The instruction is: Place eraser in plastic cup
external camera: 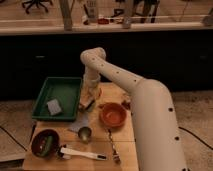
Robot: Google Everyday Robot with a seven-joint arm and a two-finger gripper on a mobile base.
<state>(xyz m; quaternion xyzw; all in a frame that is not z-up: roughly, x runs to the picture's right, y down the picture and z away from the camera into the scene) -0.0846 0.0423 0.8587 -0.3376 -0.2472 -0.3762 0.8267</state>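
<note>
The plastic cup [84, 133] is small, grey and round with a dark mouth, and stands upright on the wooden table [127, 155] near its middle. A small grey block [54, 106], possibly the eraser, lies in the green tray [59, 85] at the back left. My gripper [87, 102] hangs from the white arm [125, 80] just right of the tray's right edge, behind and above the cup. I cannot tell whether it holds anything.
An orange bowl [114, 115] sits right of the gripper. A dark red bowl [45, 142] stands front left. A white-handled brush [82, 153] lies along the front edge, a thin utensil [114, 147] beside it. A grey flat piece [77, 124] lies behind the cup.
</note>
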